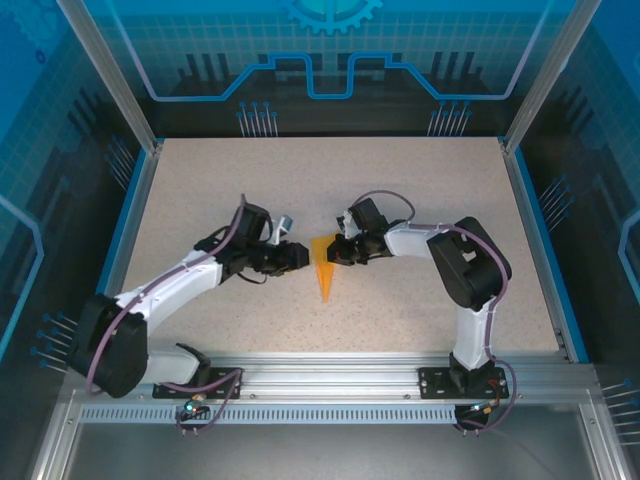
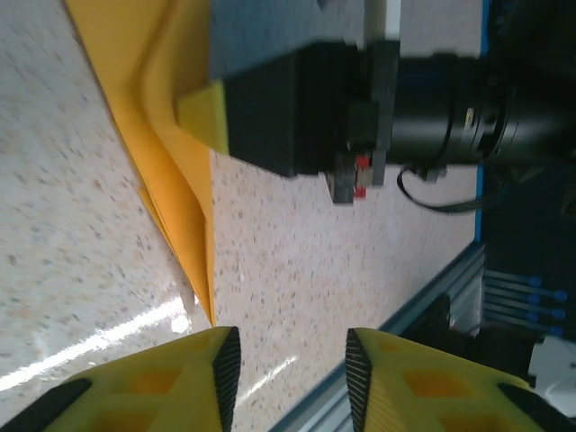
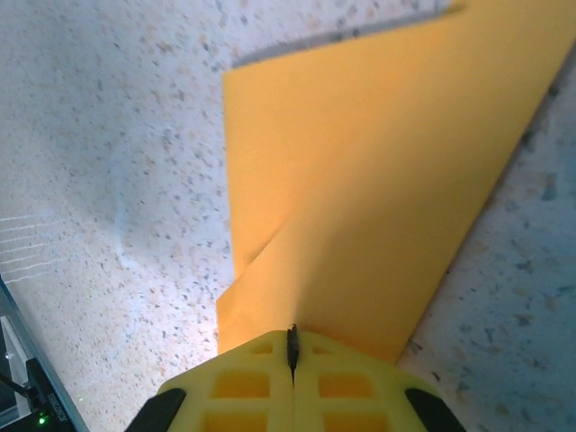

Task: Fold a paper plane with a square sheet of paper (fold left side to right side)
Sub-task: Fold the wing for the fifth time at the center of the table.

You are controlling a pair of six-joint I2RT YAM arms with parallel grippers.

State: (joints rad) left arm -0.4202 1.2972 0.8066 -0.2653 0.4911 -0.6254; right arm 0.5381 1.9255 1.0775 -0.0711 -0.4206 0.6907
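The square sheet of paper (image 1: pixel 325 270) lies folded into a narrow orange triangle at mid-table, its point toward the near edge. In the left wrist view the paper (image 2: pixel 175 180) runs down the left, with a raised fold beside the right gripper's yellow fingertip (image 2: pixel 202 112). My left gripper (image 1: pixel 300 257) is just left of the paper, open, with bare table between its fingers (image 2: pixel 292 360). My right gripper (image 1: pixel 335 252) is at the paper's upper right edge. It is shut, and its tips (image 3: pixel 292 335) rest on the orange sheet (image 3: pixel 360 180). I cannot tell whether a layer is pinched.
The speckled table (image 1: pixel 420 200) is bordered by blue side rails (image 1: pixel 530 230) and an aluminium rail (image 1: pixel 330 365) at the near edge. The two wrists are close together over the table's middle.
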